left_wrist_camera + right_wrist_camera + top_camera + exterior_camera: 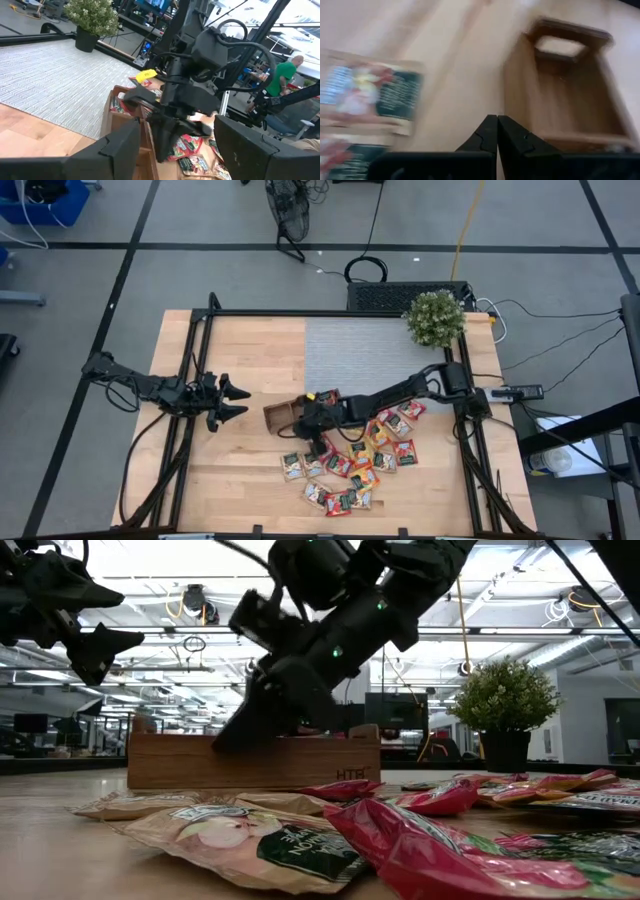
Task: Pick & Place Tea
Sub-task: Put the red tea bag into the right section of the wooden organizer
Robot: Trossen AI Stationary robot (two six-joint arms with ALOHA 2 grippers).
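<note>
Tabletop: wooden tray (285,412) holds red sachets (118,105); right jaws pressed together, left spread.

The right arm (400,395) covers much of the wooden tray (283,414) from above, hiding most of its middle. Sachet (370,97) labels blur beyond reading in the right wrist view. 1 red sachet (470,860) is cut off at the low view's bottom edge.

Two black jointed arms, loose black cables; right tool (497,131): dark notched fingers.
</note>
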